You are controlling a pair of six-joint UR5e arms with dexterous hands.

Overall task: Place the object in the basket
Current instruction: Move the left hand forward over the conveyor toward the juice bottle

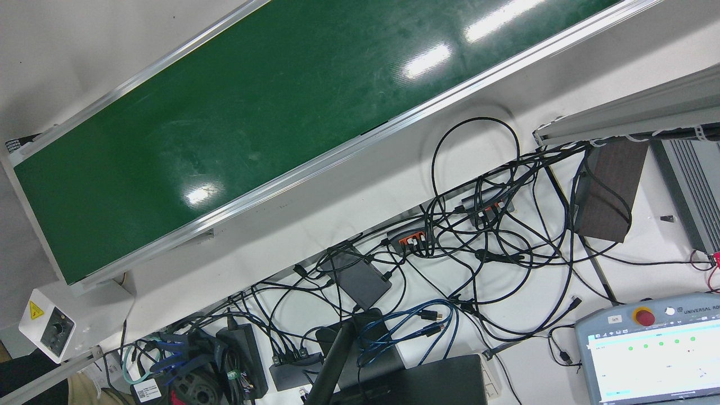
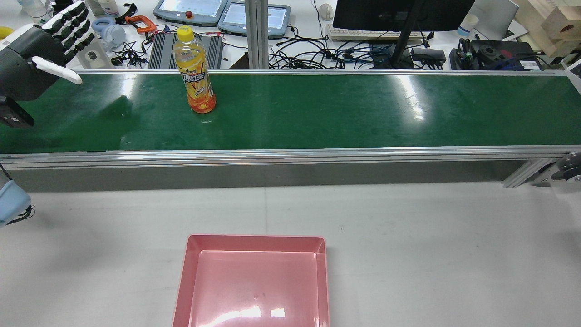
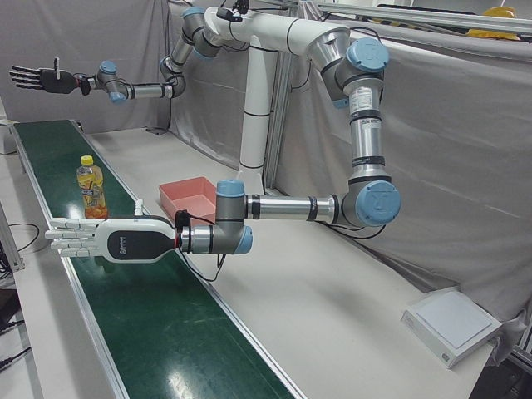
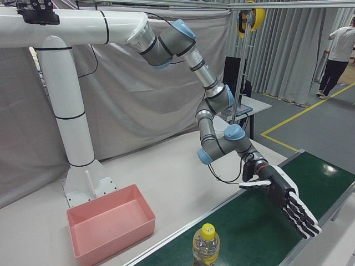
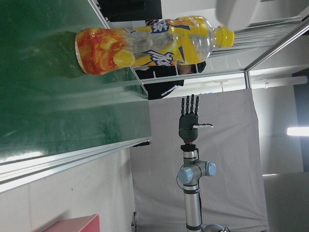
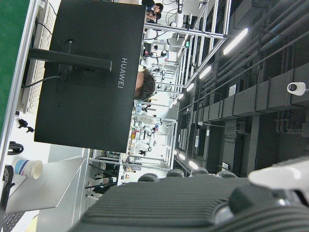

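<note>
An orange-drink bottle [image 2: 196, 77] with a yellow cap stands upright on the green belt [image 2: 317, 113], left of its middle. My left hand [image 2: 50, 41] hovers open above the belt's left end, fingers spread, well apart from the bottle and holding nothing. The left-front view shows this hand [image 3: 91, 240] flat over the belt, with the bottle [image 3: 91, 189] beyond it. My right hand [image 3: 40, 79] is raised high at the far end, open and empty. The pink basket [image 2: 181, 281] lies empty on the white table, in front of the belt.
Behind the belt a desk carries a monitor [image 2: 399, 9], teach pendants [image 2: 190, 10], a keyboard and tangled cables [image 1: 478, 236]. An aluminium rail [image 2: 290, 154] edges the belt on the basket side. A person [image 4: 337, 47] stands far off in the right-front view.
</note>
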